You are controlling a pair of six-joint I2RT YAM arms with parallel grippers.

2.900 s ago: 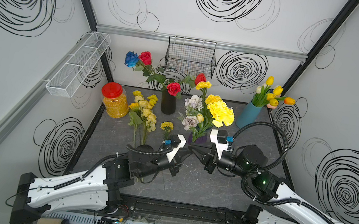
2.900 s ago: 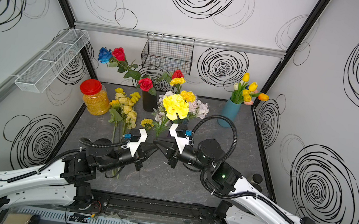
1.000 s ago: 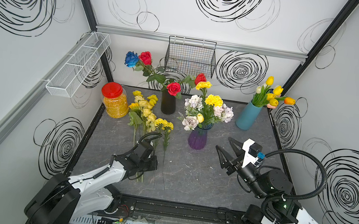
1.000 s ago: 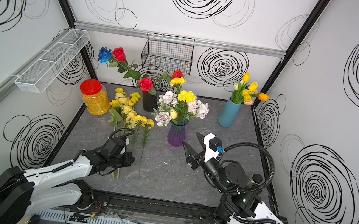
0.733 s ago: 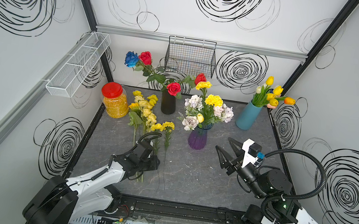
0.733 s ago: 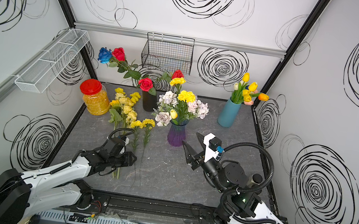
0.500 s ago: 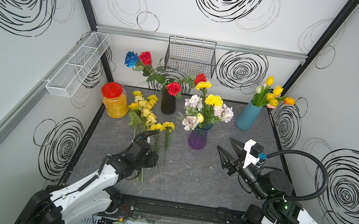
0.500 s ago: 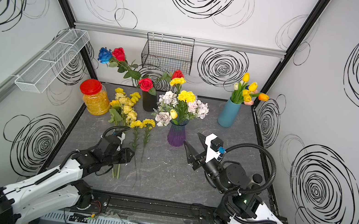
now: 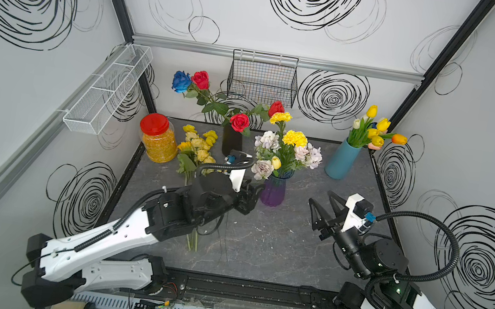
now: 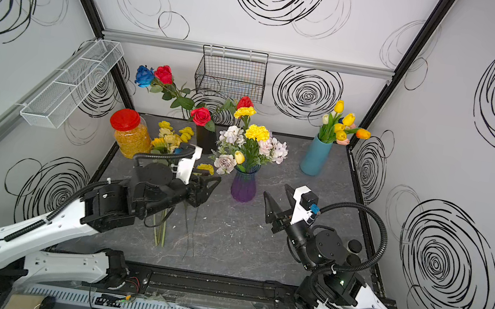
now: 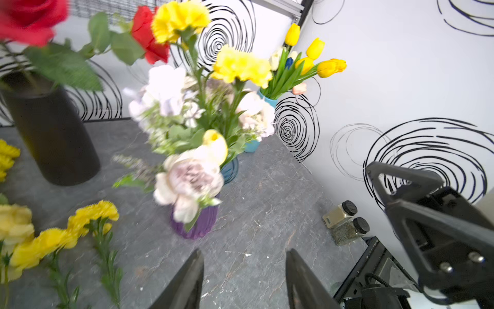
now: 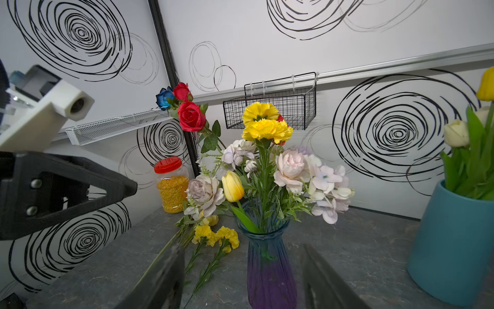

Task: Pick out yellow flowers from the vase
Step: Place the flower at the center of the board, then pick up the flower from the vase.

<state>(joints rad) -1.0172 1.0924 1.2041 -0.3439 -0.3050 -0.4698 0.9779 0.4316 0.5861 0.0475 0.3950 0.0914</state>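
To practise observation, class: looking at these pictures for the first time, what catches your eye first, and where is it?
The mixed bouquet in the purple vase at the table's middle, topped by yellow carnations, stands out. Left of it, loose yellow flowers lie beside a red-lidded jar; black swirls cover the walls.

Surface: I see a dark grey marbled surface (image 9: pixel 276 242) filling mid-frame in both top views.
Centre: purple vase (image 9: pixel 273 192), upright.
Back: black vase (image 9: pixel 232 141) left of centre, teal vase (image 9: pixel 341 159) toward the upper right.
Upper left: red-lidded jar (image 9: pixel 158 140).
Left: yellow flowers (image 9: pixel 199 148) lying flat beside the jar.
Right edge: two small spice jars (image 10: pixel 354 245).
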